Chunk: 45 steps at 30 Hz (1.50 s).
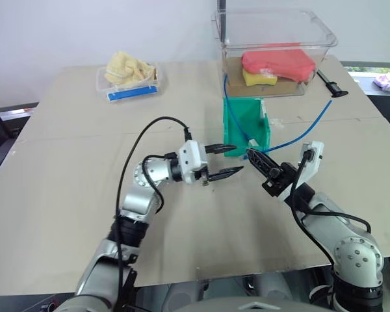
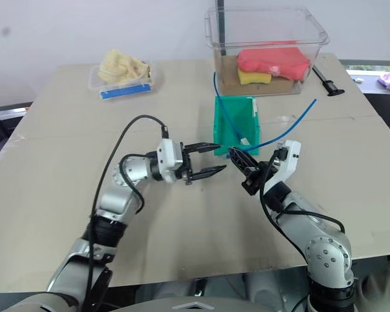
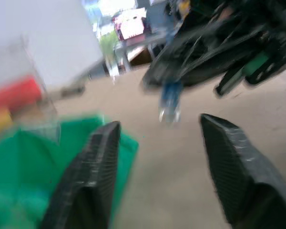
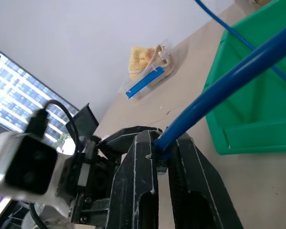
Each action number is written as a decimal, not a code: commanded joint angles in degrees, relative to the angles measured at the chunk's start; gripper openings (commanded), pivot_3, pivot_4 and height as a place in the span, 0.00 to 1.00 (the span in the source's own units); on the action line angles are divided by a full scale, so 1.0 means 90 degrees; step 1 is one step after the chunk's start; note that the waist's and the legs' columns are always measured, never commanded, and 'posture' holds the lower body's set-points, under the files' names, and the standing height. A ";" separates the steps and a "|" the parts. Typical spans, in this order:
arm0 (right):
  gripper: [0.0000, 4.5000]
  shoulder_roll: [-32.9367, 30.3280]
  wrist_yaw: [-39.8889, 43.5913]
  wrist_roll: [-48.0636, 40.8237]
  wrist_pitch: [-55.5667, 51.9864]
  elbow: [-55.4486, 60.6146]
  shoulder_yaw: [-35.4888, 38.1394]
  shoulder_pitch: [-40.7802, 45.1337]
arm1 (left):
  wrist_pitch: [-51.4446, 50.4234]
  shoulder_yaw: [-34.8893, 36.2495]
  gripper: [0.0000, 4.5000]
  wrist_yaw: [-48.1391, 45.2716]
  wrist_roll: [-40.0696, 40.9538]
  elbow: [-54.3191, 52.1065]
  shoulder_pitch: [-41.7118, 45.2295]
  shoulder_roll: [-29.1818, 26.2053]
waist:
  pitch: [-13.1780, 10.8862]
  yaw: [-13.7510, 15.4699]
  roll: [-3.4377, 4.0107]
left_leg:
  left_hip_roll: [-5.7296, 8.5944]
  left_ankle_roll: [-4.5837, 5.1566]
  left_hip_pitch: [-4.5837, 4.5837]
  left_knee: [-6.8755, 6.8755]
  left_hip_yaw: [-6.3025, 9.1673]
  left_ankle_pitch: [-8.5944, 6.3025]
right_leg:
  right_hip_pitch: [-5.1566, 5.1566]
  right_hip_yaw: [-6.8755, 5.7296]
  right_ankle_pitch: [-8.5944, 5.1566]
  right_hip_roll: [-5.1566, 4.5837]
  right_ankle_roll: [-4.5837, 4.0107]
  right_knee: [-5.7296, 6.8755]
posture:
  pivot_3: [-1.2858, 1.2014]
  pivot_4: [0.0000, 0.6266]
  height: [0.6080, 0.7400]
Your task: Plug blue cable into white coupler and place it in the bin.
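My right gripper point(image 1: 252, 156) is shut on the blue cable point(image 1: 307, 129) close to its end, just in front of the green bin point(image 1: 234, 120). The cable rises from the fingers toward the back right. In the right wrist view the fingers point(image 4: 143, 171) clamp the blue cable point(image 4: 229, 81) tightly. My left gripper point(image 1: 225, 160) faces it from the left, open, with nothing between its fingers. In the left wrist view a short blue stub with a pale tip point(image 3: 169, 107) hangs from the right gripper point(image 3: 195, 57). I cannot tell whether that tip is a plug or the white coupler.
A second thin blue cable point(image 1: 233, 107) runs from the large clear tub point(image 1: 273, 49) down into the bin and ends at a small white piece point(image 1: 253, 143). A shallow clear tray point(image 1: 131, 79) with yellow cloth sits at the back left. A black tool point(image 1: 330, 84) lies at the right.
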<state>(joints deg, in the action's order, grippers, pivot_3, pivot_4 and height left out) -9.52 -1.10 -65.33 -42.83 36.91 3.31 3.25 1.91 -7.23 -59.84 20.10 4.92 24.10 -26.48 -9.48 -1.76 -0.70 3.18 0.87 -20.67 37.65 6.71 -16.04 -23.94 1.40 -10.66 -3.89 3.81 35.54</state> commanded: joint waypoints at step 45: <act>0.00 -0.2112 0.2245 0.1933 0.0143 -0.0068 -0.0743 0.1024 | -0.0964 -0.0117 0.06 -0.1545 -0.0883 0.0586 0.0423 -0.1245 | -0.0004 -0.0032 -0.0006 | -0.0006 0.0000 -0.0009 -0.0006 -0.0018 -0.0001 | -0.0015 0.0009 0.0000 -0.0008 0.0001 -0.0003 | 0.52 0.24 1.00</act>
<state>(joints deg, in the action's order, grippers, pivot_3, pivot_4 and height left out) -27.24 15.61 -49.19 -41.21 34.85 -1.86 10.27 -5.53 -6.77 -74.59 13.33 12.86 26.13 -38.24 -9.52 -2.05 -0.76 3.13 0.87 -20.74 37.60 6.53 -16.05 -24.06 1.44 -10.66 -3.95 3.81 35.52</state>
